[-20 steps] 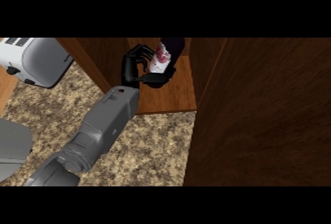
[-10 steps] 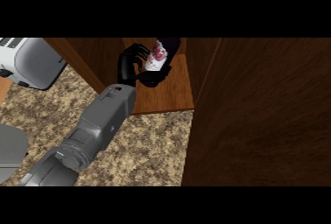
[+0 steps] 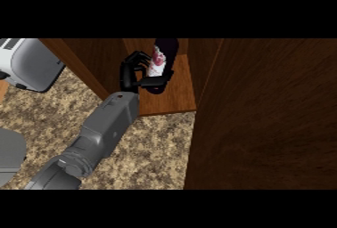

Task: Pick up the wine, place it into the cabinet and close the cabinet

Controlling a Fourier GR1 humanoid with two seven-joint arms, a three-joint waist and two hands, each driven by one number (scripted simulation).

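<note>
The wine bottle (image 3: 159,57) is dark with a white and red label, and it is inside the open wooden cabinet, over its shelf (image 3: 172,99). My left hand (image 3: 137,73) reaches in from the lower left. Its fingers curl against the bottle's left side and the thumb crosses under it, so the hand is shut on the bottle. The bottle's lower part is hidden by the thumb. The open cabinet door (image 3: 270,116) fills the right side as a large dark wood panel. My right hand shows nowhere.
A silver toaster (image 3: 27,62) stands on the speckled stone counter (image 3: 151,151) at the upper left, beside the cabinet's left wall (image 3: 82,67). A grey rounded object (image 3: 9,153) sits at the left edge.
The left forearm has shifted slightly right and the hand has edged a little down towards the shelf's front edge with the bottle. The grip looks unchanged.
</note>
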